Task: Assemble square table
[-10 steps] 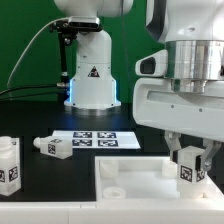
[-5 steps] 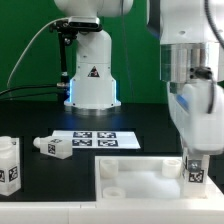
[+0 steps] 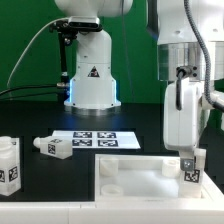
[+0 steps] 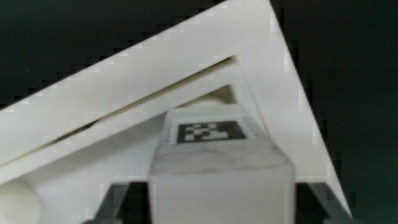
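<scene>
The white square slab (image 3: pixel 135 185) lies at the front of the exterior view, with its raised rim and a round socket (image 3: pixel 112 185) near its left corner. My gripper (image 3: pixel 189 166) is shut on a white blocky leg (image 3: pixel 190 171) with a black-and-white tag, held upright at the slab's right near corner. In the wrist view the leg (image 4: pixel 222 172) sits between my dark fingers (image 4: pixel 125 203), tag facing up, over the slab's corner (image 4: pixel 160 110). My gripper (image 4: pixel 221 206) grips the leg's sides. Whether the leg touches the slab is hidden.
A second leg (image 3: pixel 8 165) stands upright at the exterior view's left edge. A third leg (image 3: pixel 52 147) lies on its side beside it. The marker board (image 3: pixel 105 139) lies behind the slab. The robot base (image 3: pixel 92 75) stands at the back.
My hand has turned about its vertical axis from broadside to edge-on, with the leg still in it. The leg has stayed over the slab's right near corner.
</scene>
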Controlling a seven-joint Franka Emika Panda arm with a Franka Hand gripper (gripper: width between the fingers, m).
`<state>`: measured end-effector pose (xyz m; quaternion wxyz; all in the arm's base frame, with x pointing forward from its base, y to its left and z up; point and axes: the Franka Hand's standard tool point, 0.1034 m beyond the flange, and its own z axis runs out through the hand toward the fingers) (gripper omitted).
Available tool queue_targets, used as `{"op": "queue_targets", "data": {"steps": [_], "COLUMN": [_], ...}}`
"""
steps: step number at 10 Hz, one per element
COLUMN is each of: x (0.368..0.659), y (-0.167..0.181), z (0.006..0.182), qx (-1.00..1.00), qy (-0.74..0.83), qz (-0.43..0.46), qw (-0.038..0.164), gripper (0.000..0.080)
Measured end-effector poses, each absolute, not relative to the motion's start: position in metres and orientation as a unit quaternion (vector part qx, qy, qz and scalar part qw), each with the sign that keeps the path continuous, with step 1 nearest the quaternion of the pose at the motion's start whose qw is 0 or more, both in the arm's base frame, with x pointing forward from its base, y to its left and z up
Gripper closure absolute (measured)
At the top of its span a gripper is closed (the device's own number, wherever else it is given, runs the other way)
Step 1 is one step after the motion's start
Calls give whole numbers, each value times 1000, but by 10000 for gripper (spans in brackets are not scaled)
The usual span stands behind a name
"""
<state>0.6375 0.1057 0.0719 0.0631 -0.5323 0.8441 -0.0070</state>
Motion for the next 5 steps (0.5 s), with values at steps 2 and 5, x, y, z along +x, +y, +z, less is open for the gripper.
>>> {"op": "queue_targets", "data": {"steps": [2,5], "x": [638,646], "y": [107,106], "z": [74,111], "qx": [-548,-570], "qy": [834,817], "qz": [-8,-13], "qw": [64,90], "gripper": [512,214]}}
